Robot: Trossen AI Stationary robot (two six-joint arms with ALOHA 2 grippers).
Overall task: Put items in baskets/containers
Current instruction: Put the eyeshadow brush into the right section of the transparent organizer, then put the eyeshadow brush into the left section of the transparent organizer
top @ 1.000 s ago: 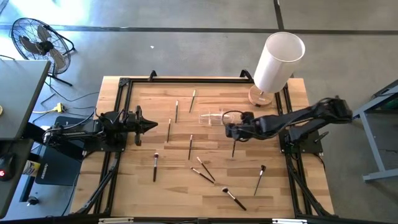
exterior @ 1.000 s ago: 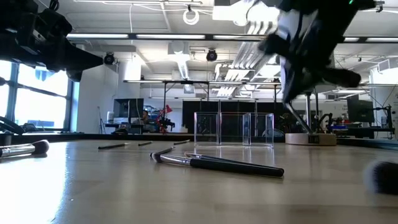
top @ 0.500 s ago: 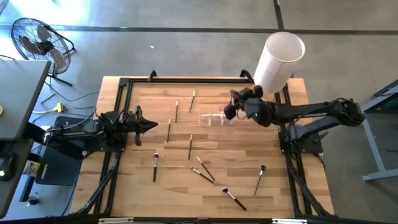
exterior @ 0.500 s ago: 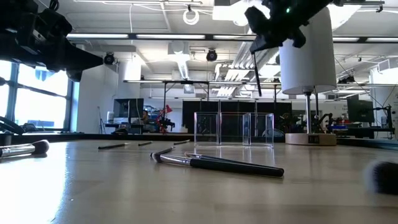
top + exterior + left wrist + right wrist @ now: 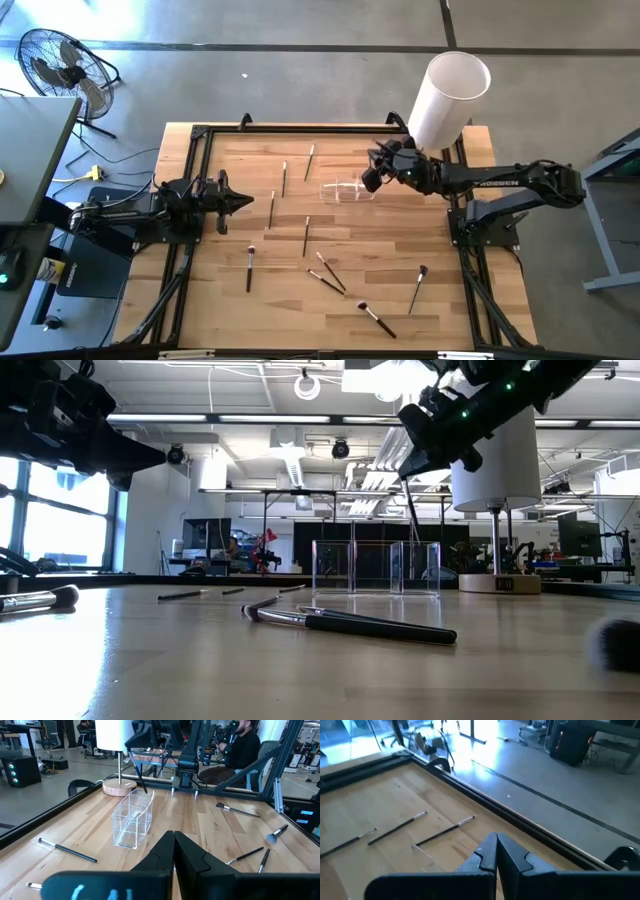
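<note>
High view: the right gripper (image 5: 372, 176) hangs above the right end of the clear tray (image 5: 345, 190), near the far edge of the surface (image 5: 420, 230). The left gripper (image 5: 240, 201) waits pinched shut at the surface's left side, holding nothing. About nine brushes lie scattered: three (image 5: 284, 178) left of the tray, others (image 5: 330, 272) toward the near edge. A white cylinder (image 5: 445, 100) stands at the far right corner.

Low view: the right gripper (image 5: 412, 458) is pinched on a thin dark brush (image 5: 412, 500) that hangs tip-down, slightly tilted, its lower end at about the tray (image 5: 376, 568) rim's height. Whether that end is inside the walls or just beside them I cannot tell here.

Left wrist view: the left gripper (image 5: 173, 851) has its fingers pressed together. Beyond it, the held brush (image 5: 139, 781) slants down to the tray's (image 5: 134, 817) far end, its tip at the rim there.

Right wrist view: the right gripper (image 5: 496, 852) shows its fingers closed; three brushes (image 5: 445, 832) lie on the surface (image 5: 380, 800) below.

Risk, as I judge it: the tray is narrow and light. Released while this tilted, the brush could tip over the wall onto the surface; lowered off-centre, it could push the tray aside.
</note>
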